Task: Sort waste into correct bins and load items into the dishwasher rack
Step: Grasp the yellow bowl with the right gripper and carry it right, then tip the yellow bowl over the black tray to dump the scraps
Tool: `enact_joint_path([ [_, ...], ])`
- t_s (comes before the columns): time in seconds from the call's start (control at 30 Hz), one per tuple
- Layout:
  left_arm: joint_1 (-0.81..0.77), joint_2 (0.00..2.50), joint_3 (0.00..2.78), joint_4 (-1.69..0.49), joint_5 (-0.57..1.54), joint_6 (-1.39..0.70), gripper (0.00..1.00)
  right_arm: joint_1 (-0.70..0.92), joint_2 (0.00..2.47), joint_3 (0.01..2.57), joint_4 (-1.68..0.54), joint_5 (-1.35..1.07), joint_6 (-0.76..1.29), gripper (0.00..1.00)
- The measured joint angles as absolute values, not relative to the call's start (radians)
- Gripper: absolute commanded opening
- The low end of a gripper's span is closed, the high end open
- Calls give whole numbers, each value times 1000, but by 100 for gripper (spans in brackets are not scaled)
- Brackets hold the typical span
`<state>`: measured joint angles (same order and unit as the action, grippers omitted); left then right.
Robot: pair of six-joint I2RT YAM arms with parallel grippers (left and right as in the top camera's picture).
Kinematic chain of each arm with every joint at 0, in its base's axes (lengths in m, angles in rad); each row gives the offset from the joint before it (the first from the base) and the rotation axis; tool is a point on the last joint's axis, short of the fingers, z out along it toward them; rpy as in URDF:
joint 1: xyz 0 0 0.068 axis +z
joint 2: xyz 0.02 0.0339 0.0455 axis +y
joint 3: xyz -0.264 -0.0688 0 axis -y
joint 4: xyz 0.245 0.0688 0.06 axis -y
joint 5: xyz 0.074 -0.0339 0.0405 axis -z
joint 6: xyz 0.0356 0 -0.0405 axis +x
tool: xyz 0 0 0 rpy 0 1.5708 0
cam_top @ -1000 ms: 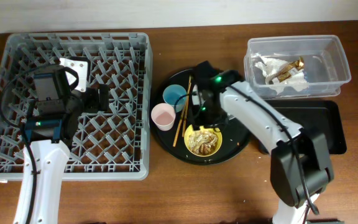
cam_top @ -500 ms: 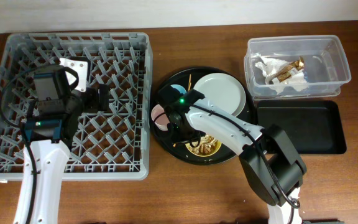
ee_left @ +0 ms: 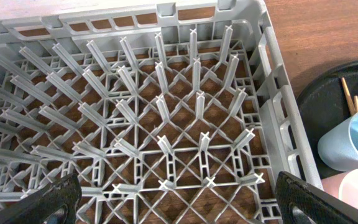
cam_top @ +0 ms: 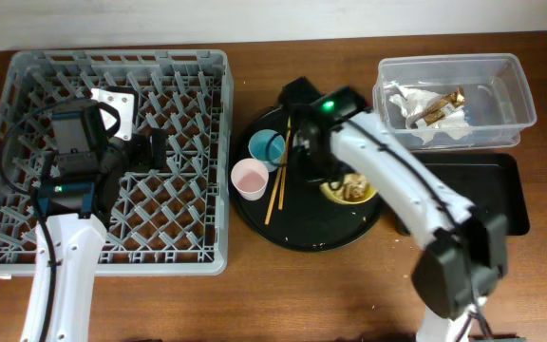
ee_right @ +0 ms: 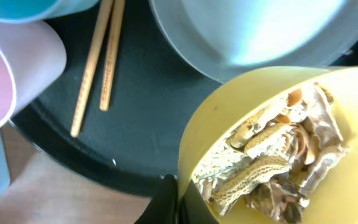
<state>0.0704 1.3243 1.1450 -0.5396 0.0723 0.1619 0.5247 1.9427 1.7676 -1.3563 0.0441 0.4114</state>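
Hovering over the dishwasher rack (cam_top: 160, 218), the left gripper (ee_left: 179, 205) is seen spread wide, nothing held. Across the round tray (cam_top: 302, 237), toward the shallow black tray (cam_top: 487, 204), the yellow bowl (cam_top: 349, 187) has been shifted, its rim pinched by the right gripper (ee_right: 174, 196); food scraps (ee_right: 272, 162) inside are likely to be dumped next.

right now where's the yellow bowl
Overhead, the yellow bowl is over the right side of the round black tray, right of the chopsticks, its rim in the right gripper.

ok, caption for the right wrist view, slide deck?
Right tool gripping the rim of a yellow bowl of brownish food scraps over a round black tray.
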Motion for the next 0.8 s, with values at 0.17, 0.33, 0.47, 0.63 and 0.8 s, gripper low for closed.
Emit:
enact_joint_path([
  [0.17, 70, 1324, 1145, -539, 72, 162, 99, 221, 1684, 1782, -1433, 4, 296, 4],
  [0.33, 70, 1324, 1145, -540, 72, 162, 99, -38, 1666, 1782, -1458, -202, -10, 4],
  [0.47, 70, 1324, 1145, -539, 72, 162, 99, -48, 1672, 1776, -1513, -267, -139, 4],
  [0.63, 70, 1324, 1145, -540, 72, 162, 99, -187, 1679, 1602, -1436, -469, -292, 4],
  [0.8, 70, 1324, 1145, -540, 72, 162, 99, -296, 1684, 1468, -1382, -606, -356, 4],
])
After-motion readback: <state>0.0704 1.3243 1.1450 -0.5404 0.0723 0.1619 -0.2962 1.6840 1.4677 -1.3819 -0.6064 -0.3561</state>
